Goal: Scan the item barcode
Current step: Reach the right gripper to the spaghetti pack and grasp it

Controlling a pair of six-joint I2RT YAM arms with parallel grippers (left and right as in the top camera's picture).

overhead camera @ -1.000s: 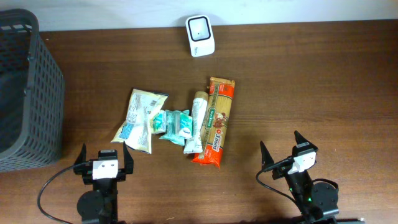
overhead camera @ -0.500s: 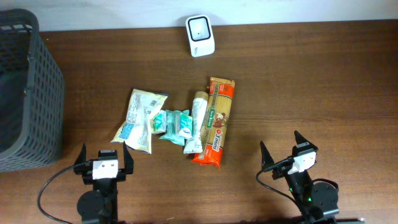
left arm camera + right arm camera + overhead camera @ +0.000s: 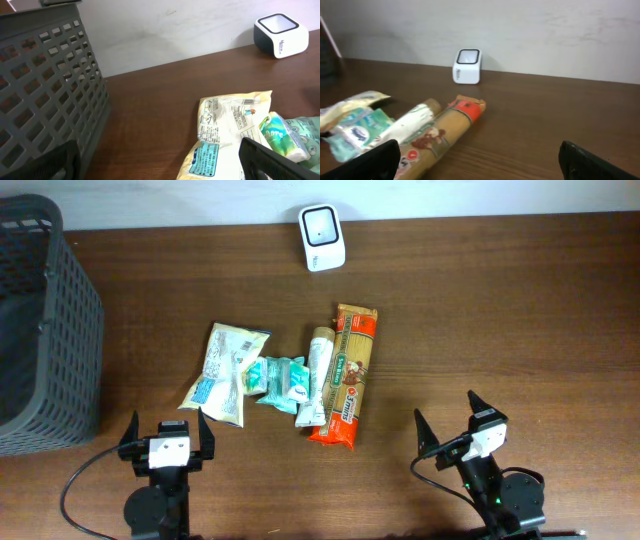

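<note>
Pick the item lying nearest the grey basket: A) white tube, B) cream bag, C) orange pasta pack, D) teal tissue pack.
B: the cream bag lies at the end of the row toward the grey basket; the teal tissue pack, white tube and orange pasta pack lie farther away in turn.

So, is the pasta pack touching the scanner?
No, the pasta pack lies clearly apart from the scanner.

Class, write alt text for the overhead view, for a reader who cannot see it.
Four packets lie on a table: cream pouch, teal pack, white tube, orange pasta packet. A white scanner sits at the far edge, a grey basket at left; left pincer and right pincer stand open, near edge.
</note>
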